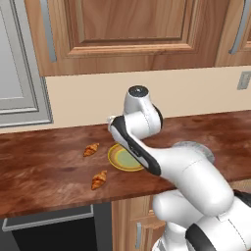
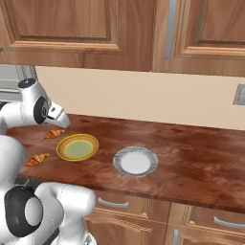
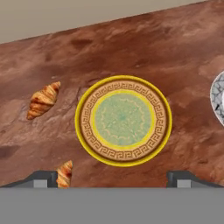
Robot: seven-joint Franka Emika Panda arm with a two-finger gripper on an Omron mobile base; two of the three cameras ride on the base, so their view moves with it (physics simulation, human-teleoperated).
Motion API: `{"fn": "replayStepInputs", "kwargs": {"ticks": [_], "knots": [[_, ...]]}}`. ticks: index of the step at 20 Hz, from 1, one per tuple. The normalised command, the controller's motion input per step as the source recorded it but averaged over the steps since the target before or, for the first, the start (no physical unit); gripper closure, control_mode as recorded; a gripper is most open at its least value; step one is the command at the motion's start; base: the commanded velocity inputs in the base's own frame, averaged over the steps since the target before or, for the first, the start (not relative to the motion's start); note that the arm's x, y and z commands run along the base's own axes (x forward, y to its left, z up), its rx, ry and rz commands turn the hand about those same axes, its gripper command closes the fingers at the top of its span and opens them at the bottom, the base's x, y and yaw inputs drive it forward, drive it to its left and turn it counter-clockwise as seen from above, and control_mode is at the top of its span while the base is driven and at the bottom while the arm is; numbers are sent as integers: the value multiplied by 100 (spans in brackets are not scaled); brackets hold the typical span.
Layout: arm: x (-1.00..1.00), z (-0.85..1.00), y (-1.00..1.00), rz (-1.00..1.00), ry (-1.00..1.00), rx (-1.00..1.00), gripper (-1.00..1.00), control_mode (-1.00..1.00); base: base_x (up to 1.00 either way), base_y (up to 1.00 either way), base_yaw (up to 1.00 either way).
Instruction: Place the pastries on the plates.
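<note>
Two golden-brown pastries lie on the wooden counter. One pastry (image 1: 90, 149) (image 2: 53, 134) (image 3: 43, 100) is farther back, and the other pastry (image 1: 99, 179) (image 2: 37, 159) (image 3: 64, 173) lies near the front edge. Just right of them is the yellow-rimmed plate (image 1: 113, 156) (image 2: 61, 149) (image 3: 83, 118) with a pale green centre and nothing on it. The grey-white plate (image 1: 198, 146) (image 2: 119, 160) (image 3: 217, 98) sits farther right, also bare. My gripper (image 3: 113, 178) hovers above the yellow plate, open, with nothing between its fingertips (image 3: 43, 177).
A beige wall and wooden upper cabinets (image 2: 95, 28) stand behind the counter (image 2: 191, 153). An outlet (image 2: 239, 94) is on the wall at the right. The counter's right half offers free room. My own arm hides part of the plates in the left base view.
</note>
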Motion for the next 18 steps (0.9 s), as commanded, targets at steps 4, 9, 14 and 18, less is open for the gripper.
{"fn": "replayStepInputs", "kwargs": {"ticks": [4,9,14,18], "knots": [[36,-11,37,-9,16,1,-100,-100,0,0,0],[38,-6,14,-1,21,2,-100,-100,0,0,0],[36,-12,15,0,14,4,-100,-100,0,0,0],[32,-28,23,0,7,0,-100,-100,0,0,0]]}}
